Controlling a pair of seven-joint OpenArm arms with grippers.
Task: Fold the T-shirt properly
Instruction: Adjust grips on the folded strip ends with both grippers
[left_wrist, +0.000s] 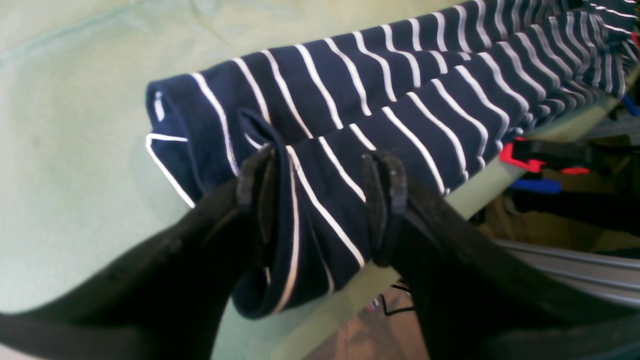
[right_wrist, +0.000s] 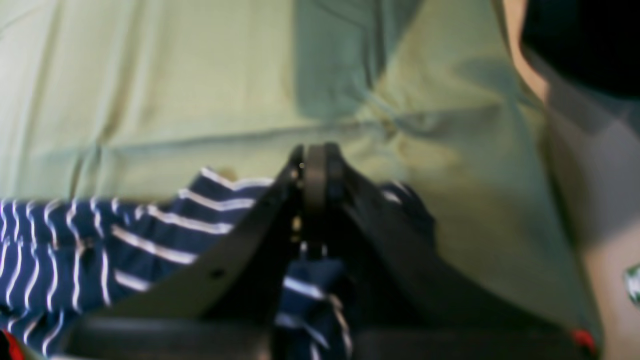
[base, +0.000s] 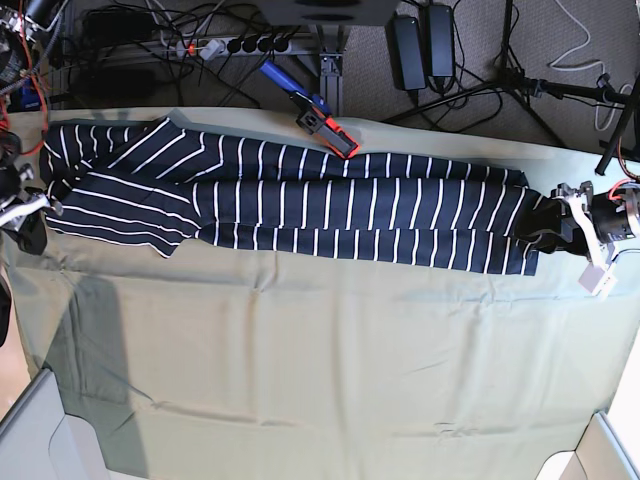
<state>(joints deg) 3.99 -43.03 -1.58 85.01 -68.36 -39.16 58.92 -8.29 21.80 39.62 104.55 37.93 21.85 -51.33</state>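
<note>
Both end effectors are above the T-shirt (base: 290, 205) ends: left end effector (left_wrist: 320, 190) half-open over fabric, right end effector (right_wrist: 314, 170) closed on nothing. Next, we fold lengthwise together.

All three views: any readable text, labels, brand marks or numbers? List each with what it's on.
None can be read.
Tag hanging by the left gripper: a small white tag, too small to show any print.
Sticker at the right edge of the right wrist view: a green-and-white patch, blurred.
Item below the table edge in the left wrist view: dark line marks, not legible.
T-shirt: only white stripes, no print or label showing.
</note>
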